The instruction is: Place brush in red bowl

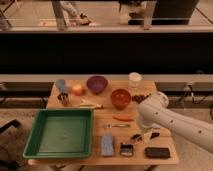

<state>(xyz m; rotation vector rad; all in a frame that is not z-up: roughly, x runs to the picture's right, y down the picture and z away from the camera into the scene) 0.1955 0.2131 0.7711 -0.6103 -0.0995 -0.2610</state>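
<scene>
Tabletop: pincer at brush, nr red bowl

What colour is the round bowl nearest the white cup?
Orange-red bowl, seen in camera view; gripper is at the slim black brush.

Wooden table with the red bowl as reference. Purple bowl — behind the red bowl, to its left. Green tray — nearer the camera, well to its left. Brush lies on the tabletop in front of the red bowl. The gripper hangs over the brush's middle, hiding part of it.
</scene>
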